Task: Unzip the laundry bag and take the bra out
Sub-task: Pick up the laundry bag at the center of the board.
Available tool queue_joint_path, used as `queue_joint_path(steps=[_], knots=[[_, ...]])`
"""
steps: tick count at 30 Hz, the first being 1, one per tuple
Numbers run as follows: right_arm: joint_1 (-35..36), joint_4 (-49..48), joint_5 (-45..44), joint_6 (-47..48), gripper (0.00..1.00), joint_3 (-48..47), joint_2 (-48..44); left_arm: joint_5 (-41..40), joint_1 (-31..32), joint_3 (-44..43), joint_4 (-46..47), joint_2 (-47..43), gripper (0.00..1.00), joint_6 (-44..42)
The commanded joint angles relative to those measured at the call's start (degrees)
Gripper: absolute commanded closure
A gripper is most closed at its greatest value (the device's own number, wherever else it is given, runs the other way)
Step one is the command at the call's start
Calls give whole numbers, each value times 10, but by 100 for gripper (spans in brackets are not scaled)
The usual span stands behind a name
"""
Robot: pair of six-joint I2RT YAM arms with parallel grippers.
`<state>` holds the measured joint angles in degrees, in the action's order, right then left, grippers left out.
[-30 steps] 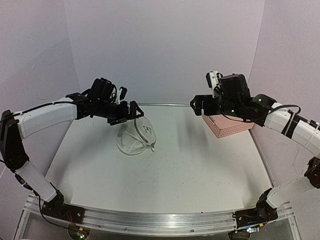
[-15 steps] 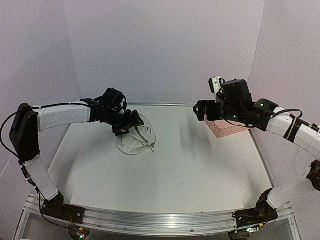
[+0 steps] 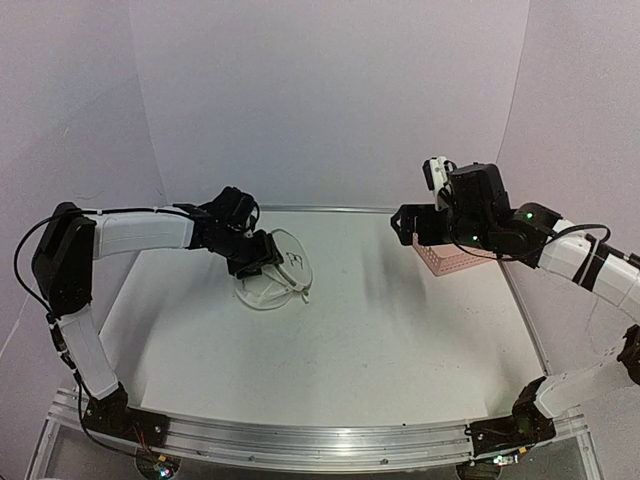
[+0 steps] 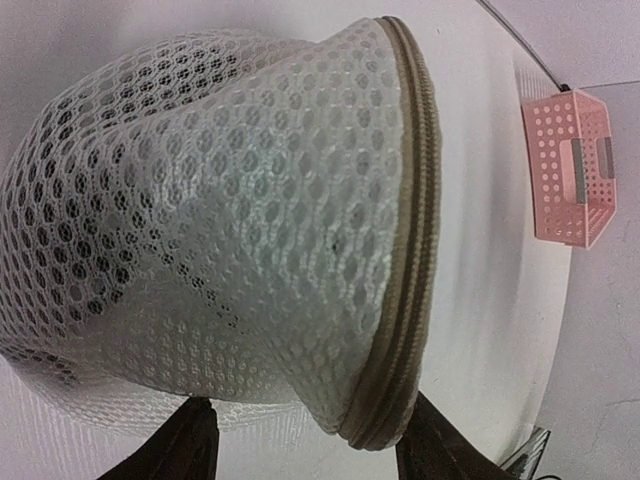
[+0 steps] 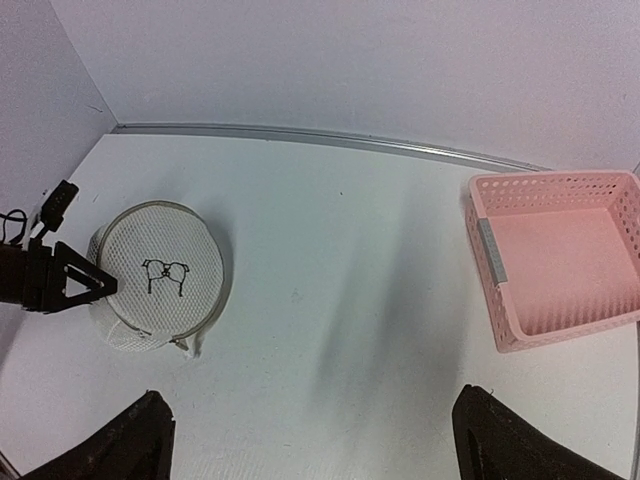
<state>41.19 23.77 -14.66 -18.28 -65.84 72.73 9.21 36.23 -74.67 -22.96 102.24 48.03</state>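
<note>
Left claw [image 3: 262, 255] has dropped onto laundry bag [image 4: 250, 220] on table [image 3: 400, 330] and is narrowing. Bag rim sits between its fingers; we cannot tell if gripped. Right claw [image 5: 315, 445] wide, empty, well apart from bag. We judge zipper unopened.

Your top camera is looking down across the table [image 3: 400, 330] from its near side; left wrist is sitting close against the laundry bag [image 4: 250, 230]; right wrist is viewing from high; all are sharing bag and pink basket [image 5: 560, 250].

Pink lattice basket [image 3: 452, 262] upright, far right of white table [image 3: 380, 340], near back wall.
</note>
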Motion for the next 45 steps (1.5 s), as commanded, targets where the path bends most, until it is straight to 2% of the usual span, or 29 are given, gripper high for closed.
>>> queue_joint_path(steps=[1, 5, 15, 25, 28, 31, 35, 42, 45], knots=[[4, -17, -5, -10, 2, 0, -19, -10, 2, -34, 16, 8, 41, -5], [4, -17, -3, -12, 2, 3, -20, -7, 2, -47, 16, 17, 46, -6], [4, -17, 2, -15, 2, 11, -31, 0, 2, -90, 15, 32, 41, -8], [4, -17, 2, -22, 2, 24, -38, -6, 2, -97, 15, 61, 45, -13], [4, -18, 1, -23, 2, 26, -39, -6, 2, -96, 15, 66, 54, -17], [5, -17, 2, -24, 2, 27, -38, -4, 2, -95, 16, 66, 76, -20], [4, -19, 1, -27, 2, 27, -37, 4, 2, -93, 16, 61, 98, -23], [4, -26, 9, -30, 2, 26, -23, 35, 2, -90, 20, 38, 100, -31], [3, -24, -1, -37, 2, 25, -3, 71, 5, -73, 53, 15, 100, -41]])
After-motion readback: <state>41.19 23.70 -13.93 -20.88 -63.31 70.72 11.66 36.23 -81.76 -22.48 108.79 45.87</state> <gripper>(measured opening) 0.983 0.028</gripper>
